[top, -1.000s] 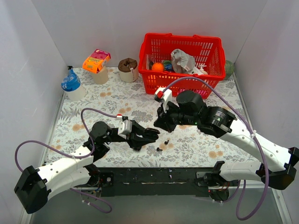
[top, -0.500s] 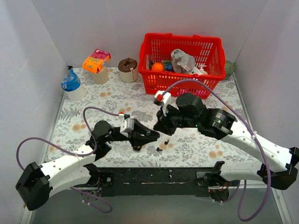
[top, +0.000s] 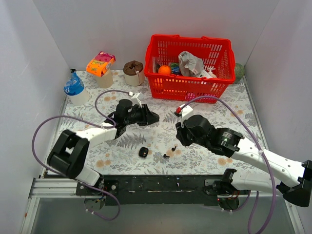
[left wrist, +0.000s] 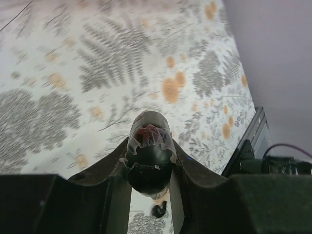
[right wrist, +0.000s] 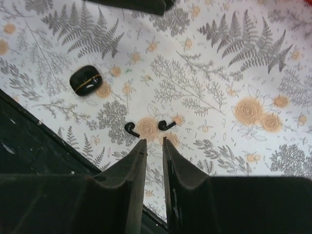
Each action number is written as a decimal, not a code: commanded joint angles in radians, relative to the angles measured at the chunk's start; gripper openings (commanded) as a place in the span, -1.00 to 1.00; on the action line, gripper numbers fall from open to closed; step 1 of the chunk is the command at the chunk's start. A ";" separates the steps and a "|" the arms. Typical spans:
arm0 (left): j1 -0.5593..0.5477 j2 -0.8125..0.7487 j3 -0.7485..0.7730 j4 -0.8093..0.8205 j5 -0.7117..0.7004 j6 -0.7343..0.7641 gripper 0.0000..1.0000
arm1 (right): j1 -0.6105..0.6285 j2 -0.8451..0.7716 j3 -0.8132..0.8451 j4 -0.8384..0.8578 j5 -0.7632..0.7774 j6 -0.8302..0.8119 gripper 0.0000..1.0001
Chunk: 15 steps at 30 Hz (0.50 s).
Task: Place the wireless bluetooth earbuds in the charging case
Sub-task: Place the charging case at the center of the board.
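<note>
Above the tabletop (top: 112, 156), your left pincer (left wrist: 148, 163) pinches a dark rounded thing; right pincer (right wrist: 153, 142), slightly spread, overhangs two earbuds (right wrist: 165, 125).

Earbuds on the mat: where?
Top view, front centre: the earbuds lie on the mat, just right of the closed black case, close by the right pincer.

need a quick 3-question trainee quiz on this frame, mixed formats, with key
1. How many earbuds show in the right wrist view?
2. True or false: the left tool is empty.
3. In the top view, the loose case lies: A) right of the earbuds B) left of the earbuds C) touching the earbuds.
Key: 1) two. 2) false: the left tool grips a dark rounded thing. 3) B.
</note>
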 commanded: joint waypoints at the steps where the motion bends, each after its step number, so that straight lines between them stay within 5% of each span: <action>1: 0.096 0.117 0.012 -0.005 0.118 -0.163 -1.00 | 0.000 -0.019 -0.047 0.084 0.007 0.054 -0.45; 12: 0.192 0.434 0.200 -0.074 0.112 -0.096 -0.96 | 0.000 -0.047 -0.125 0.116 -0.042 0.060 -0.39; 14: 0.202 0.473 0.236 -0.117 0.103 -0.077 -0.68 | 0.000 -0.050 -0.139 0.116 -0.042 0.059 -0.36; 15: 0.202 0.485 0.246 -0.135 0.101 -0.064 -0.37 | 0.001 -0.052 -0.142 0.115 -0.039 0.057 -0.35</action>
